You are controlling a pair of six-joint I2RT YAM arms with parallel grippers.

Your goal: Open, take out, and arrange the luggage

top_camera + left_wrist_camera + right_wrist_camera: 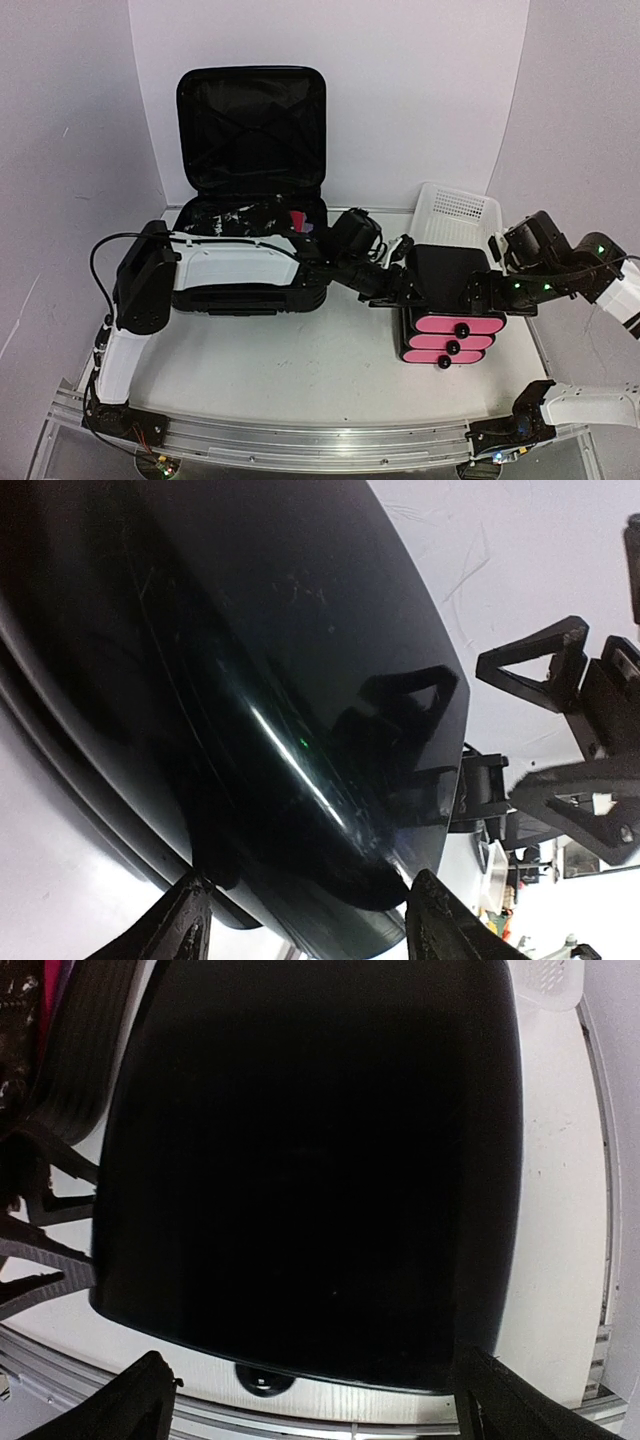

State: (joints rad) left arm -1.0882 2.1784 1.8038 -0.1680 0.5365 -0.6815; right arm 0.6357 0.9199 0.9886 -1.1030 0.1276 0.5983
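Left of the left tool [388,286] lies the open luggage [250,130].

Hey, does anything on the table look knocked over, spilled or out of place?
Nothing stands out. The suitcase sits open with its lid upright, the drawer box stands square in front of the basket, and nothing is spilled.

This looks like a robot test lab. A white table [300,370] stands inside plain white walls [420,100] on the left, far and right sides. A metal rail [300,440] runs along the near edge, with the left arm [120,360] and the right arm [590,405] bolted to it.
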